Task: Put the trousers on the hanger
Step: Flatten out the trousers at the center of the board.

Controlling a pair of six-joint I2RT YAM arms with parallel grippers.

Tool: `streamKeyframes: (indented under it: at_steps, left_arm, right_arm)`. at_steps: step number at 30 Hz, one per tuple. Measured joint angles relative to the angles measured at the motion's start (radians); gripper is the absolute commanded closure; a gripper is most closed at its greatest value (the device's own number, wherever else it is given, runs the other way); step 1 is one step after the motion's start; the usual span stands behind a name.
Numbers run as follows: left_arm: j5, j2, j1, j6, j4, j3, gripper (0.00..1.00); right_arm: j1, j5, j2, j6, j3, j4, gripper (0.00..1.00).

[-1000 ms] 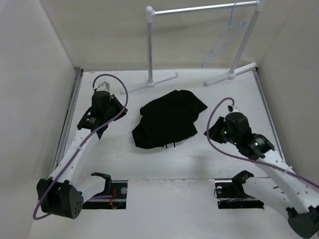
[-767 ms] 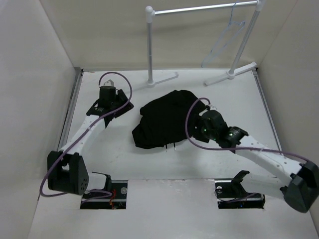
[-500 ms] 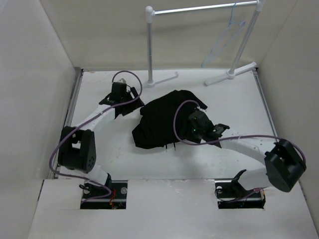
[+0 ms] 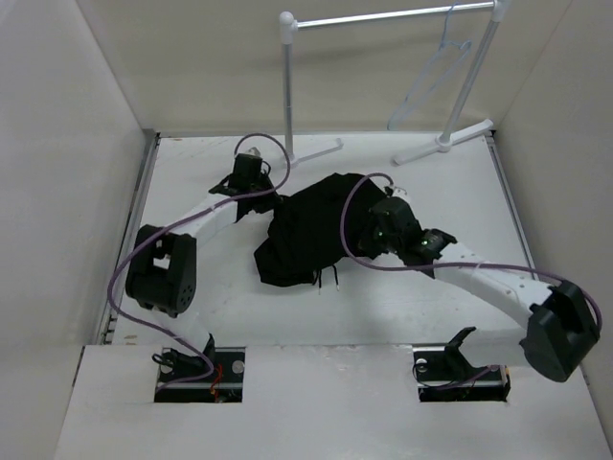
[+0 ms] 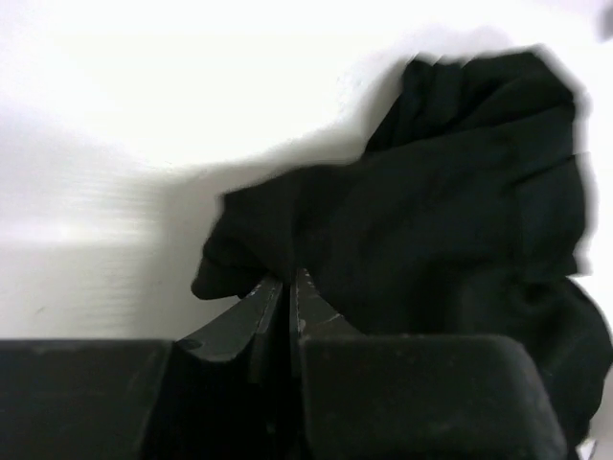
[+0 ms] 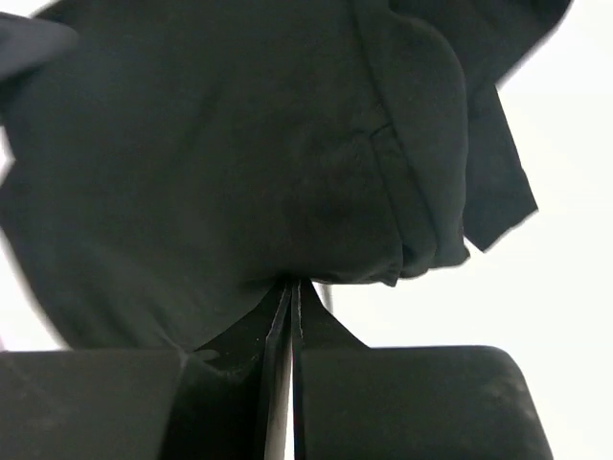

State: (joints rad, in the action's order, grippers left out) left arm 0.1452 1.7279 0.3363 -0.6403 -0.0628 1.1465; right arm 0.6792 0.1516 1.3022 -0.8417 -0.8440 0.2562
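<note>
The black trousers (image 4: 311, 235) lie in a crumpled heap in the middle of the table. My left gripper (image 4: 266, 197) is shut, its tips against the heap's upper left edge; in the left wrist view the tips (image 5: 287, 280) touch a fold of the trousers (image 5: 441, 220). My right gripper (image 4: 369, 230) is shut at the heap's right side; in the right wrist view its tips (image 6: 290, 284) meet the edge of the trousers (image 6: 239, 163), with no cloth showing between the jaws. The pale hanger (image 4: 433, 77) hangs on the rail at the back right.
The white rail stand (image 4: 287, 86) stands at the back, with feet (image 4: 442, 142) on the table. White walls close in the left, right and back sides. Two arm bases sit at the near edge.
Both arms have swung inward from the table's sides to the trousers. The left gripper went to the upper left edge, the right one to the right edge. The trousers have barely moved.
</note>
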Motion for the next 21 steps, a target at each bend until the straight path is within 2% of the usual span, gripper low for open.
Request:
streamKeyframes:
  at_steps: [3, 6, 10, 14, 17, 21]
  left_arm:
    - [-0.034, -0.137, -0.033, -0.008, -0.032, -0.002, 0.98]
    - [-0.075, -0.356, -0.084, -0.013, -0.082, 0.012, 0.98]
    - [-0.113, -0.564, -0.122, -0.014, -0.169, 0.173, 0.96]
    - [-0.160, -0.659, -0.103, 0.002, -0.198, 0.354, 0.95]
    - [-0.205, -0.701, -0.100, 0.015, -0.219, 0.418, 0.94]
    - [-0.242, -0.726, -0.100, 0.031, -0.262, 0.438, 0.92]
  right_arm:
    - [0.000, 0.019, -0.087, 0.039, -0.082, 0.060, 0.95]
    - [0.000, 0.034, -0.172, 0.076, -0.190, 0.130, 0.95]
    - [0.002, 0.039, -0.244, 0.124, -0.399, 0.234, 0.95]
    - [0.003, 0.062, -0.262, 0.180, -0.665, 0.323, 0.95]
    - [0.016, 0.092, -0.272, 0.214, -0.842, 0.367, 0.94]
    - [0.036, 0.107, -0.309, 0.233, -0.940, 0.370, 0.93]
